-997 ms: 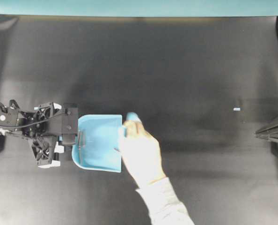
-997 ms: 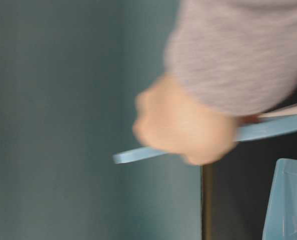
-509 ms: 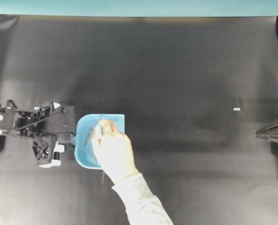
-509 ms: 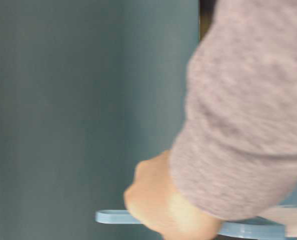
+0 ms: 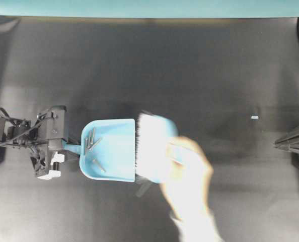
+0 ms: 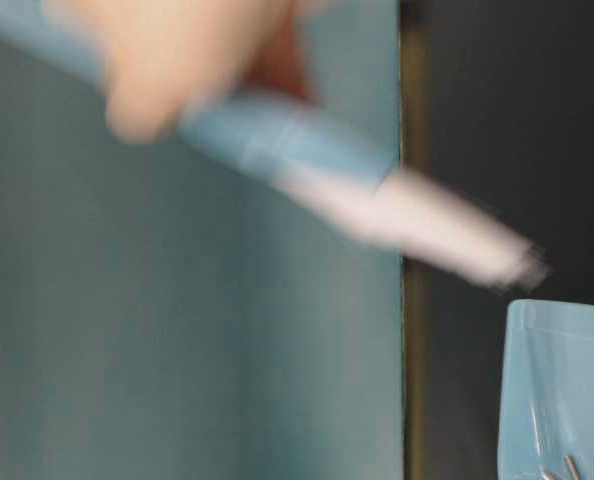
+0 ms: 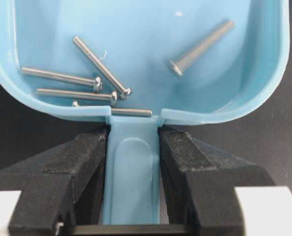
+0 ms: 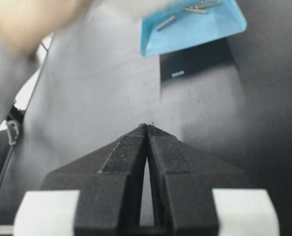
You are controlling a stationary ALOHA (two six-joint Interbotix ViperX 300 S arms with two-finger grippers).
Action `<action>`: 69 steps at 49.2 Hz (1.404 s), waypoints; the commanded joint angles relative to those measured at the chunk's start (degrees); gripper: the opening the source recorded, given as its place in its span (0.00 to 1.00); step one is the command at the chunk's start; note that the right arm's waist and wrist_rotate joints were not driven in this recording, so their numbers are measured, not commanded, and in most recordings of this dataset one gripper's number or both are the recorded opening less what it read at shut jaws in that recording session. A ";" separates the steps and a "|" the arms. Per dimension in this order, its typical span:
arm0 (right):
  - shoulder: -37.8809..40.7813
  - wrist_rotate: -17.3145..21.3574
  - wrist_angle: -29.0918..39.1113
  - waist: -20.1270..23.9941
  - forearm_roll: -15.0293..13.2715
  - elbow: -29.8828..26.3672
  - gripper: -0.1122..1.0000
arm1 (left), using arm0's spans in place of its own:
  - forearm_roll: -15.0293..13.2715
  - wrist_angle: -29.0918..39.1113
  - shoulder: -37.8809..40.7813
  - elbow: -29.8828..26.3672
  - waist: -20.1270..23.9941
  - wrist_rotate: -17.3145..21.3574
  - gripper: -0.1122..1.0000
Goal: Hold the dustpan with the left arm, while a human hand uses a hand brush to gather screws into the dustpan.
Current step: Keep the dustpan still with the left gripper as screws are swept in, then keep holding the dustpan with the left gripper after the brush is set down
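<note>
Near the left edge of the table (image 5: 200,65), the left gripper (image 7: 133,147) clamps the handle of the dustpan (image 5: 111,148), bracing it with its open lip turned toward the hand brush (image 5: 152,147). The human hand (image 5: 190,174), blurred, holds the bristles at that lip. Five screws (image 7: 94,83) lie inside the pan. The right gripper (image 8: 147,129) rests closed and empty, well apart.
</note>
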 commanded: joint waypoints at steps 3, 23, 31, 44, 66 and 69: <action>0.26 0.00 -0.26 0.00 0.09 -0.26 0.10 | 0.26 -0.79 -0.62 -0.26 0.09 0.26 0.37; 0.26 0.00 -0.26 0.00 0.00 -0.26 0.10 | 0.26 -6.77 -2.02 0.35 0.09 0.26 0.37; 0.35 0.09 -0.26 0.00 0.09 -0.26 0.10 | 0.26 -6.77 -2.20 0.35 0.00 0.18 0.37; 0.26 0.00 -0.26 0.00 0.00 -0.26 0.10 | 0.26 -6.77 -2.55 0.35 -0.62 0.09 0.37; 0.35 0.00 -0.26 0.00 0.00 -0.26 0.10 | 0.26 -2.55 -3.87 -0.53 -1.49 0.26 0.37; 0.35 0.00 -0.26 0.00 0.00 -0.26 0.10 | 0.18 -2.55 -3.87 -0.88 -1.49 0.26 0.37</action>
